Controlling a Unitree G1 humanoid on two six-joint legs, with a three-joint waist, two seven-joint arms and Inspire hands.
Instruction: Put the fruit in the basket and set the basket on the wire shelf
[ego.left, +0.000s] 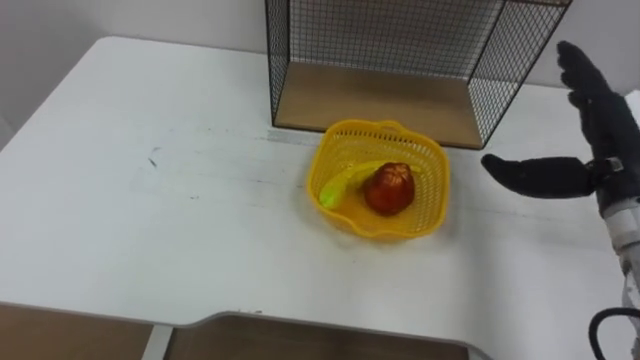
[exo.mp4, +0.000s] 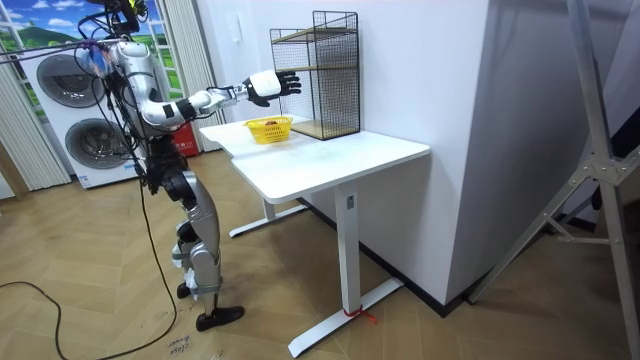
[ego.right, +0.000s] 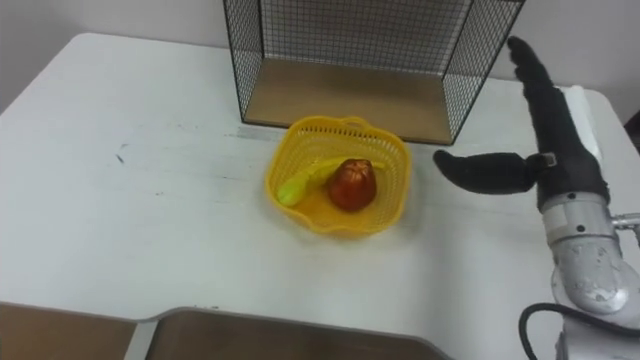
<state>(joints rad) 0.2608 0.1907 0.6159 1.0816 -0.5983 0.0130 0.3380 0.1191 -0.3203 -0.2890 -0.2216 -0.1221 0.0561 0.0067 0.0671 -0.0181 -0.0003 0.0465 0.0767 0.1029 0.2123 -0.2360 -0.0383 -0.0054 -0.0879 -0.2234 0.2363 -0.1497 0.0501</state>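
Right hand (ego.right: 562, 165) spread flat, thumb out, holding nothing, near the yellow basket (ego.right: 345, 222) with red fruit (ego.right: 352, 186) and banana (ego.right: 300, 185), wire shelf (ego.right: 350, 100) top cut off

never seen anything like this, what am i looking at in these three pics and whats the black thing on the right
It is a humanoid robot standing at a white table. Two pictures come from the two eyes of a camera on its head, looking down, so they show nearly the same scene. The third comes from a camera out in the room and shows the whole robot. The black thing is the robot's right hand, fingers straight and open, thumb pointing toward a yellow basket. It holds nothing and is beside the basket, not touching it. In the basket lie a banana and a red fruit. Behind it stands a wire shelf with a wooden base.
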